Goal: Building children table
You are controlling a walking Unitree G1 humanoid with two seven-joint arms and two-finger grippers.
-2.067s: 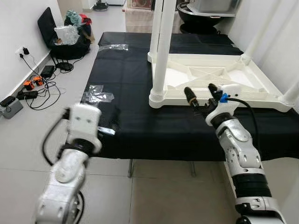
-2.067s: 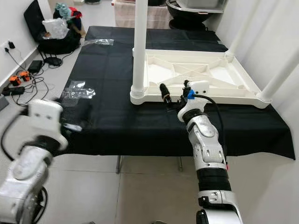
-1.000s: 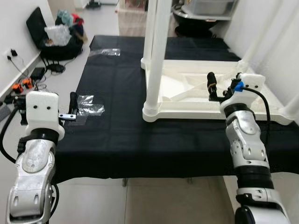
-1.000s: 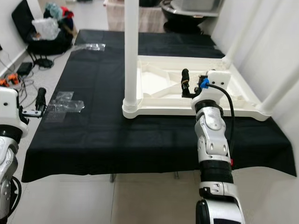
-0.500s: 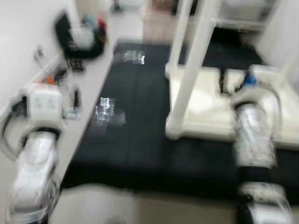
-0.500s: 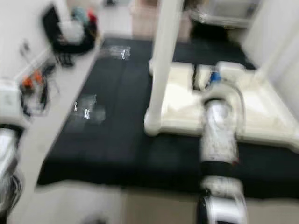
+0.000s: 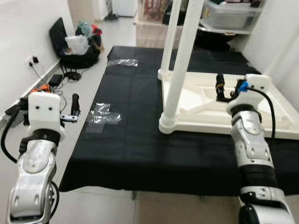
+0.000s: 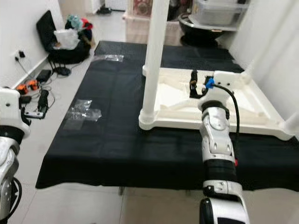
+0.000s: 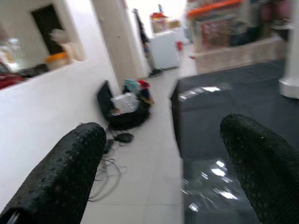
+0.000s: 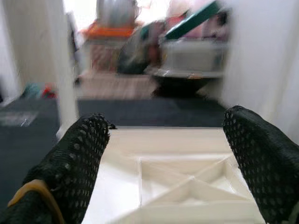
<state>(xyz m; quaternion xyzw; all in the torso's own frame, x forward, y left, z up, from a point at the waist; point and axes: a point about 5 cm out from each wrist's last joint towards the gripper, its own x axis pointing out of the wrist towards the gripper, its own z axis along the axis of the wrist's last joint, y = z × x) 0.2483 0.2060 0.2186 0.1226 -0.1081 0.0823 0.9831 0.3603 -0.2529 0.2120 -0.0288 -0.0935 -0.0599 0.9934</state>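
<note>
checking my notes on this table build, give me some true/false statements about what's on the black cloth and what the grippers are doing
1. The white tabletop lies upside down on the black cloth, with legs standing up from it. True.
2. The right gripper is shut on a table leg. False: it is open and holds nothing, raised over the tabletop's ribbed underside.
3. The left gripper is out past the cloth's left edge, over the floor. True.
4. Clear plastic bags lie on the cloth left of the near leg. True.
5. The left gripper grips a plastic bag. False: its fingers are apart and hold nothing.
</note>
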